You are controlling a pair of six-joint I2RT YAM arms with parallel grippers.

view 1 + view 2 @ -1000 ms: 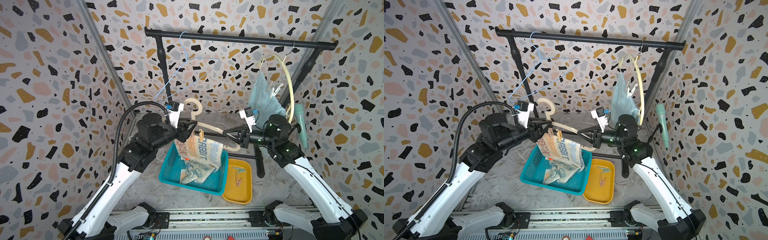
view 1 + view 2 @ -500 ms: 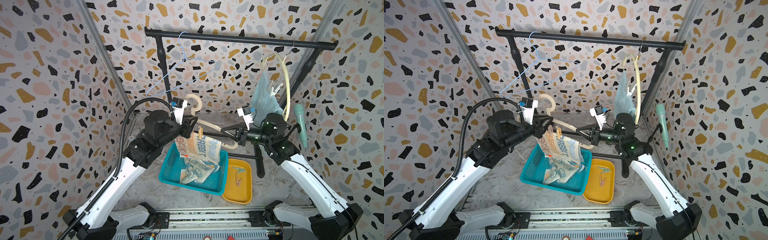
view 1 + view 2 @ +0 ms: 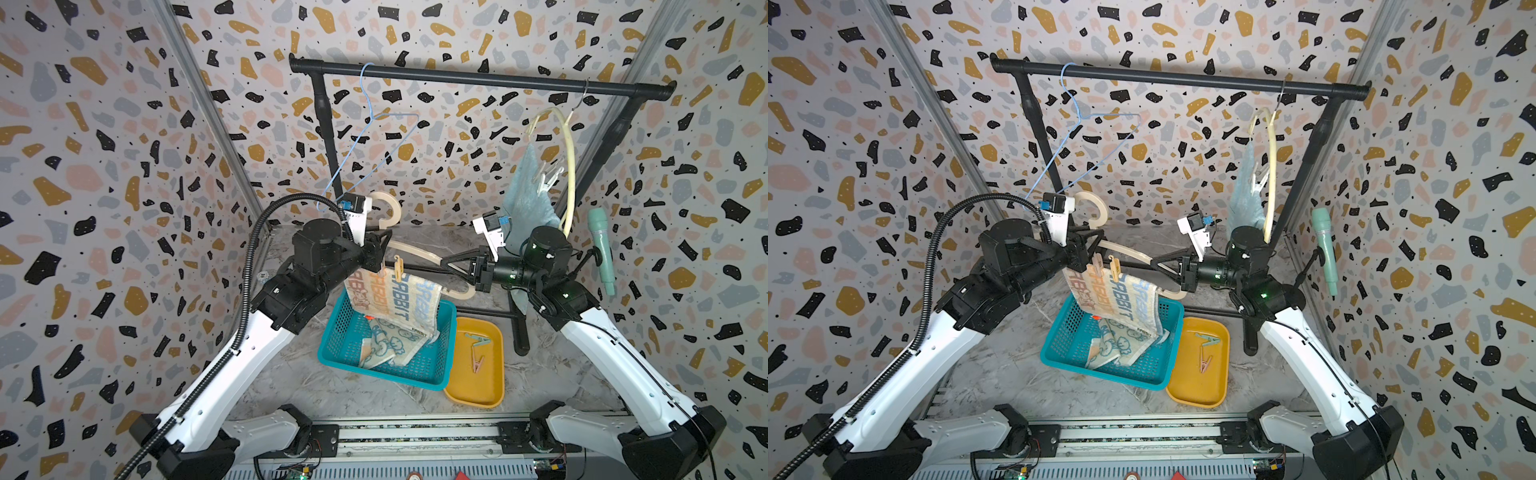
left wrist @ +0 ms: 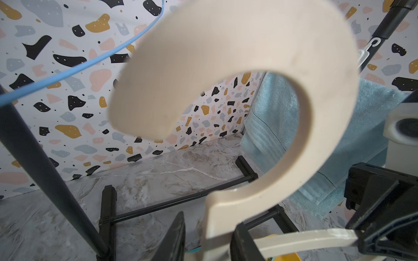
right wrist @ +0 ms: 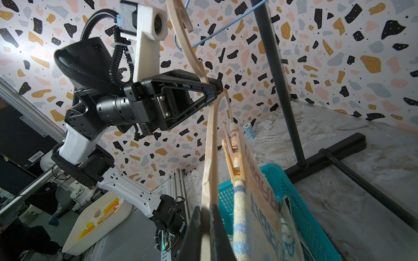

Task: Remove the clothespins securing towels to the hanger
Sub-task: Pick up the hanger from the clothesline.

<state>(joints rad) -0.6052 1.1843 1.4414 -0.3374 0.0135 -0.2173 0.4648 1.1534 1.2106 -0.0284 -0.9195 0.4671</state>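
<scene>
We take this for a robotics lab test cell — terrazzo-print panel walls [image 3: 104, 187] box in a grey marble-look bench [image 3: 291, 374], and white-and-black robot arms [image 3: 249, 345] stand on a silver aluminium rail [image 3: 415, 436].

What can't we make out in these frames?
- White pegs on the light-blue towel: too small to count, both top views.
- Teal basket: contents partly hidden under the RABBIT towel, both top views.
- Left wrist view: blurred cream hanger hook blocks part of it; RABBIT towel not shown.
- Right wrist view: right claw tips dark, blurred, cut by the frame edge.
</scene>
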